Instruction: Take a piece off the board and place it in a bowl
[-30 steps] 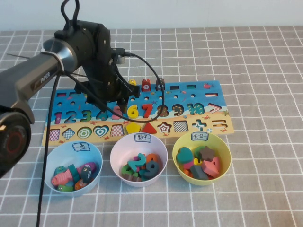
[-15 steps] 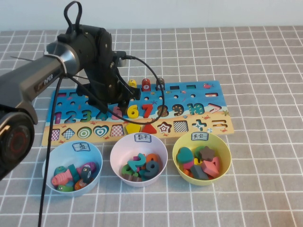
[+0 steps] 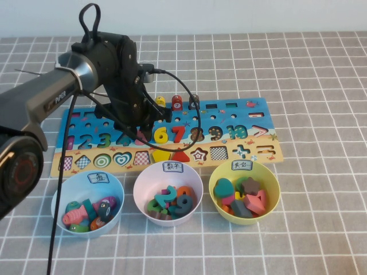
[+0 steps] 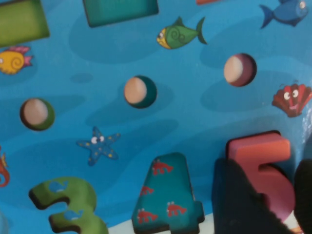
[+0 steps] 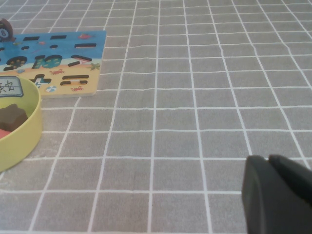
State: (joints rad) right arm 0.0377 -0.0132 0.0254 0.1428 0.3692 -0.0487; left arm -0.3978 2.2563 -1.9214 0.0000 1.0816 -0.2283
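— Pink, that piece (image 4: 261, 168) shaped like a 5: where was it?

— On the board (image 3: 241, 117), between the teal 4 (image 4: 168, 195) and the yellow 6 (image 3: 161, 135), with the left pincer (image 4: 265, 195) down over it, a dark finger (image 4: 234, 200) on either side, clasping it.

— And the bowl (image 3: 168, 192)?

— On the worktop (image 3: 321, 86) just in front of the board, between the blue bowl (image 3: 87, 203) and the yellow-green bowl (image 3: 244, 192).

— The right pincer (image 5: 278, 195)?

— Low over bare worktop, well apart from the board, fingers pressed together.
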